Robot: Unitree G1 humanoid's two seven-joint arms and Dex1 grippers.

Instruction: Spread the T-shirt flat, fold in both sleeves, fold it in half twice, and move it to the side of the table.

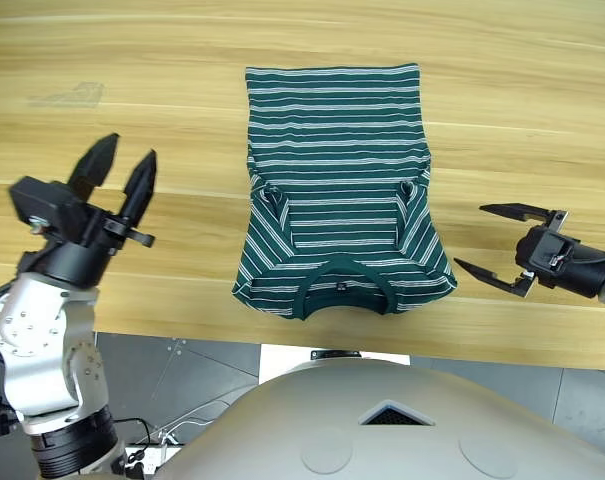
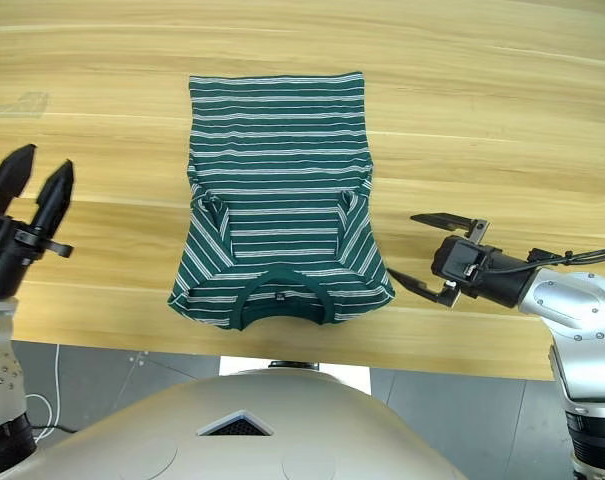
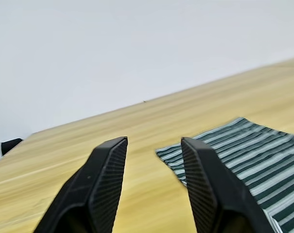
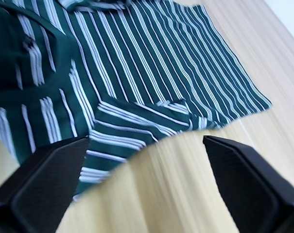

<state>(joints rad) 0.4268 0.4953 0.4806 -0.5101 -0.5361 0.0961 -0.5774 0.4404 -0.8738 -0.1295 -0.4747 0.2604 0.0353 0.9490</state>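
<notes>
Green striped T-shirt (image 1: 337, 170), wood table (image 1: 132, 60); left end effector (image 1: 127, 150), right end effector (image 1: 470, 236) agape.

I see a light wooden bench (image 1: 522, 120). A green, white-striped T-shirt (image 1: 337, 180) lies flat at its middle, collar toward 6 o'clock near the front edge, hem toward 12, both sleeves folded inward.

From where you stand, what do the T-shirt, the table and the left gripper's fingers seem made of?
T-shirt: soft knit fabric, probably cotton; matte, it creases at the folded sleeves.
Table: wood or wood-look laminate; pale grain, faint sheen.
Left gripper fingers: black, finely ribbed, perhaps textured plastic or carbon fibre.
</notes>
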